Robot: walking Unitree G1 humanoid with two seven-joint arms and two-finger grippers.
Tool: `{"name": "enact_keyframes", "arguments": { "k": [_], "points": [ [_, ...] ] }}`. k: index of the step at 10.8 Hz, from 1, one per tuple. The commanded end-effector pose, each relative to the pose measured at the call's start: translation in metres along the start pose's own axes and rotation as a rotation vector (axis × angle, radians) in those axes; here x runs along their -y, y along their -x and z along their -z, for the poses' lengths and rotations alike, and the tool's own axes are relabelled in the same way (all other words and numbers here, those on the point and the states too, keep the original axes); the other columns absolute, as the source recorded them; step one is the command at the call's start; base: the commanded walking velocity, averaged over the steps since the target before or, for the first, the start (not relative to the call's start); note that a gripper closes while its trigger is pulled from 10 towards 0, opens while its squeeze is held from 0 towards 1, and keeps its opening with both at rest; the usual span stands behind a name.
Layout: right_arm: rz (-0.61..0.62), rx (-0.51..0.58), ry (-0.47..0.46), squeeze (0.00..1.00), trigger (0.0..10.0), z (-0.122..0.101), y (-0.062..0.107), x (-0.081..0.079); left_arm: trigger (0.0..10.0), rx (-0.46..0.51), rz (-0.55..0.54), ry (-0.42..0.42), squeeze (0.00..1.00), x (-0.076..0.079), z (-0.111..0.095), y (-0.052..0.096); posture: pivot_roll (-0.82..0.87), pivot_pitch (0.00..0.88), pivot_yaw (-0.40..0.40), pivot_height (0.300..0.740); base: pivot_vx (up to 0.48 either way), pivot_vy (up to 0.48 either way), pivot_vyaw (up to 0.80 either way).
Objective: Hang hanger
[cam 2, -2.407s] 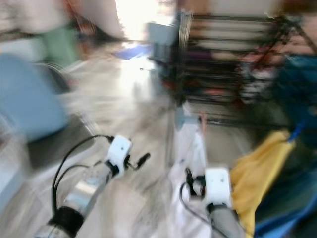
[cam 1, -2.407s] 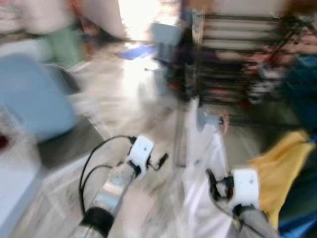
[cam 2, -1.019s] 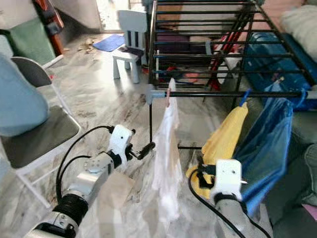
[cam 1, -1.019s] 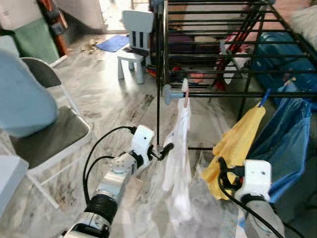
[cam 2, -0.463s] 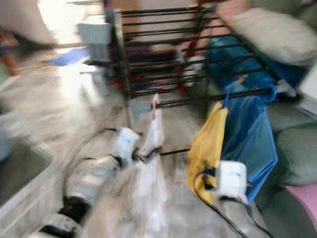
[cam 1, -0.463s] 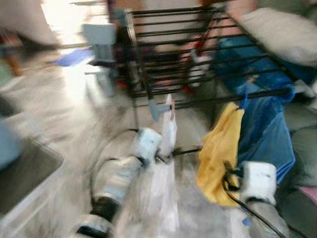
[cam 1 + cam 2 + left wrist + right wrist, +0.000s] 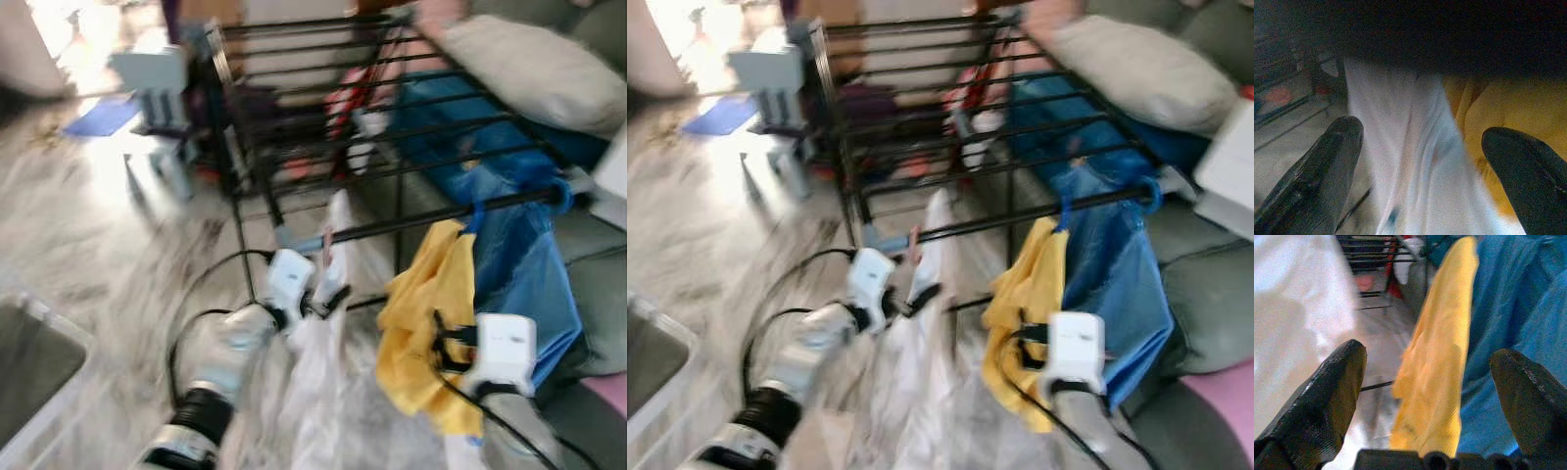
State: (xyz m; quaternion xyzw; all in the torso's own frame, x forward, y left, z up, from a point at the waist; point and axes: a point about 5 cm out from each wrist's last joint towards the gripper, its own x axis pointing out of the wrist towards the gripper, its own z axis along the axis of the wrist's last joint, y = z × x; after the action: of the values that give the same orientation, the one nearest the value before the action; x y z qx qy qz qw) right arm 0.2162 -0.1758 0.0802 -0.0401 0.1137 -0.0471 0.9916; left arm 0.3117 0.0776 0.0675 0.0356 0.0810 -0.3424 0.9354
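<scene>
Left hand [image 7: 331, 297] sits with its two black fingers [image 7: 1327, 166] spread wide, holding nothing, its tips at the hanging white cloth garment [image 7: 328, 343], which fills the gap between them in the left wrist view. That garment hangs from a pinkish hanger hook [image 7: 914, 238] caught over the front rail of the black metal drying rack [image 7: 323, 108]; blur hides how firmly the hook sits. At about three o'clock from the left hand, the right hand [image 7: 1425, 396] is also spread wide and empty, pointed at the yellow towel-like cloth [image 7: 426, 313] hanging from the same rail by a blue hook. Just past that, at two o'clock, hangs a blue fabric sheet [image 7: 529, 284]. My guess is both hands stand open because the hanger already rests on the rail. No brand, label or writing is readable; both head views are smeared.
</scene>
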Motion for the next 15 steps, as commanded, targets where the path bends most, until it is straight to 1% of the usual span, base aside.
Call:
{"name": "enact_keyframes", "arguments": {
  "k": [1,4,5,6,7,8,9,10,11,12,13,14,15],
  "points": [
    [0.022,-0.006,0.009,0.0,10.0,0.001,0.001,0.005,10.0,-0.017,0.004,0.005,0.0,0.002,0.003,0.0,-0.05,0.0,0.005,0.74,0.0,0.0,0.0],
    [0.028,-0.006,0.021,0.0,10.0,0.001,0.001,0.008,10.0,-0.027,0.006,0.002,0.0,0.002,0.006,0.003,-0.05,0.0,0.004,0.74,0.0,0.0,0.0],
    [0.037,-0.009,0.033,0.0,10.0,0.001,-0.001,0.013,10.0,-0.032,0.008,0.0,0.0,0.001,0.007,0.004,-0.05,0.0,0.006,0.74,0.0,0.0,0.0],
    [0.039,-0.011,0.03,0.0,10.0,-0.002,-0.005,0.022,10.0,-0.035,0.006,0.0,0.0,-0.001,0.007,0.006,-0.05,0.0,0.004,0.74,0.0,0.0,0.0],
    [0.021,-0.017,0.031,0.0,10.0,-0.005,-0.013,0.03,10.0,-0.049,-0.003,-0.004,0.0,-0.006,0.01,0.009,-0.05,0.0,0.006,0.74,0.0,0.0,0.0],
    [-0.038,-0.012,0.015,0.0,10.0,-0.01,-0.022,0.029,10.0,-0.052,-0.006,-0.007,0.0,-0.008,0.01,0.01,-0.05,0.0,0.005,0.74,0.0,0.0,0.0],
    [-0.053,-0.02,0.024,0.0,10.0,-0.011,-0.028,0.029,10.0,-0.059,-0.01,-0.01,0.0,-0.01,0.01,0.011,-0.04,0.0,0.001,0.74,0.0,0.0,0.0],
    [-0.095,-0.013,0.039,0.0,10.0,-0.018,-0.044,0.023,10.0,-0.07,-0.009,-0.02,0.0,-0.014,0.012,0.013,-0.03,0.0,-0.002,0.74,0.0,0.0,0.0],
    [-0.132,-0.008,0.019,0.0,10.0,-0.024,-0.059,0.016,10.0,-0.075,-0.012,-0.024,0.0,-0.016,0.013,0.014,-0.02,0.0,-0.005,0.74,0.0,0.0,0.0],
    [-0.15,-0.027,0.005,0.0,10.0,-0.026,-0.07,0.01,10.0,-0.076,-0.014,-0.024,0.0,-0.017,0.013,0.014,-0.02,0.0,-0.008,0.74,0.0,0.0,0.0],
    [-0.151,-0.101,-0.04,0.0,10.0,-0.019,-0.077,0.004,10.0,-0.076,-0.013,-0.025,0.0,-0.016,0.012,0.014,-0.02,0.0,-0.012,0.74,0.0,0.0,0.0],
    [-0.151,-0.188,-0.055,0.0,10.0,-0.007,-0.08,0.0,10.0,-0.074,-0.009,-0.026,0.0,-0.015,0.012,0.013,-0.01,0.0,-0.016,0.74,0.0,0.0,0.0],
    [-0.143,-0.206,-0.049,0.0,10.0,-0.002,-0.078,0.001,10.0,-0.073,-0.008,-0.026,0.0,-0.014,0.012,0.013,-0.01,0.0,-0.018,0.74,0.0,0.0,0.0]
  ]
}}
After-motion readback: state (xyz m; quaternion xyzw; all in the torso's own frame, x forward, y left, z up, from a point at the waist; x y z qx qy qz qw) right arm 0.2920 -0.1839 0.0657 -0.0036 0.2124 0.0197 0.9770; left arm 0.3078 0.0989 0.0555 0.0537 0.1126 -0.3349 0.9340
